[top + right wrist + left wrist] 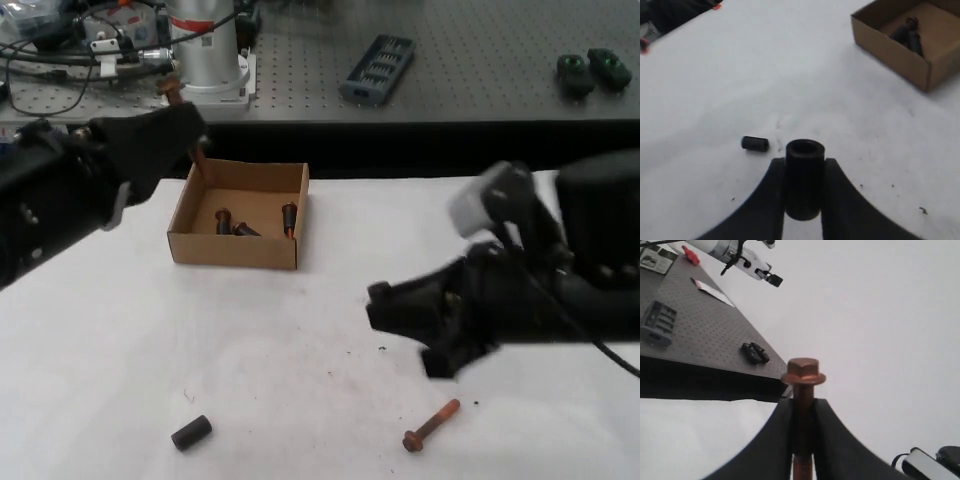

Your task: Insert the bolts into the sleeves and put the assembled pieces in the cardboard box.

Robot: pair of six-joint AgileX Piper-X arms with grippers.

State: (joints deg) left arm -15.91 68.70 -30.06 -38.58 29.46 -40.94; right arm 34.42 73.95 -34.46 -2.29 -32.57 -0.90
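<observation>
My left tool (pixel 803 407) is clamped on a copper bolt (pixel 803 374), shank crosswise in the grip and head poking out above the fingers. My right tool (pixel 805 162) grips a black sleeve (pixel 804 175), bore open outward. The arms hang well apart, the left near the cardboard box (pixel 235 250). I judge bolt and bore must next be lined up.

bolt (pixel 803 372): copper | sleeve (pixel 804 185): black | cardboard box (pixel 240 255): brown | bench (pixel 300 330): white

You had two bolts (pixel 431 425) (pixel 803 377), two sleeves (pixel 190 432) (pixel 804 182), three assembled pieces (pixel 289 216) and one cardboard box (pixel 235 251).
</observation>
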